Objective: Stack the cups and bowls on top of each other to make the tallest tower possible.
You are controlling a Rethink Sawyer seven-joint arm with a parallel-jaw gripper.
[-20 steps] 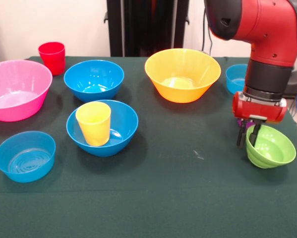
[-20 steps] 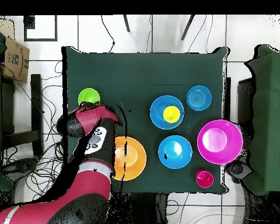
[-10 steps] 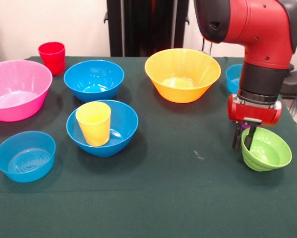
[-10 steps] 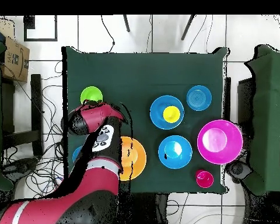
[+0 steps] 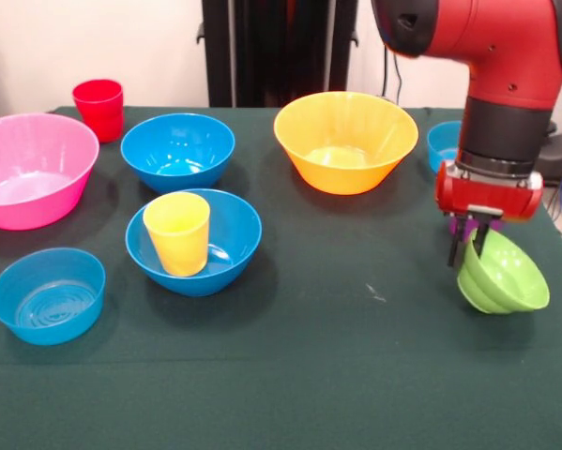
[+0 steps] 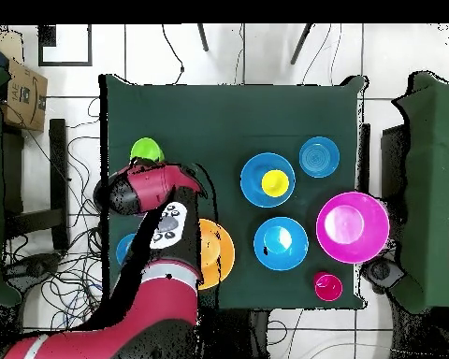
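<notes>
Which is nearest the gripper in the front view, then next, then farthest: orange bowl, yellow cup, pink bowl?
From the gripper:
1. Orange bowl, far side, middle of the table.
2. Yellow cup, standing in a blue bowl.
3. Pink bowl, at the opposite edge.

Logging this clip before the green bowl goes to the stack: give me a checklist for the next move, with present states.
1. Gripper shut on green bowl rim: ok.
2. Green bowl level: not ok, tilted.
3. Bowl clear of the table: cannot tell.
4. Yellow cup upright in blue bowl, ready as target: ok.
5. Path to the cup free of tall things: ok.
6. Purple cup located: cannot tell, only a purple sliver behind the gripper.
</notes>
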